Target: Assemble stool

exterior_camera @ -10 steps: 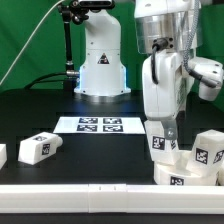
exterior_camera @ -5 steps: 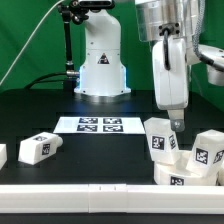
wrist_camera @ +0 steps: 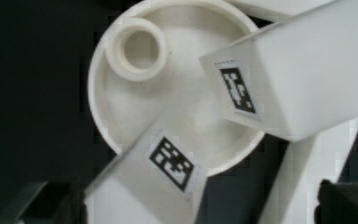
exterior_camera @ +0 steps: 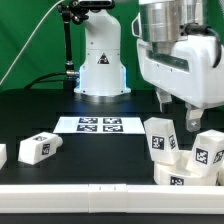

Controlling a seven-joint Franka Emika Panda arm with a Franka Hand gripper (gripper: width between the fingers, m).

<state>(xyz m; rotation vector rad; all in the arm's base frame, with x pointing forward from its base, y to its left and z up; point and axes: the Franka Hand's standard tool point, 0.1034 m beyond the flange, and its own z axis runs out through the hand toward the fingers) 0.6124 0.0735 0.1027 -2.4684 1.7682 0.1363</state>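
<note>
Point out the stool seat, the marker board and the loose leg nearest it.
stool seat [wrist_camera: 155, 112]: wrist view, bare inner surface.
marker board [exterior_camera: 100, 125]: exterior view, its centre.
loose leg [exterior_camera: 38, 148]: exterior view, middle of the block.

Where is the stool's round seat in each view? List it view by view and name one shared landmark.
Exterior view: the seat lies low on the exterior view's right, largely hidden by the blocks around it.
Wrist view: the seat fills much of the picture, with its round socket showing.
Shared landmark: the tagged legs that overlap the seat.
</note>
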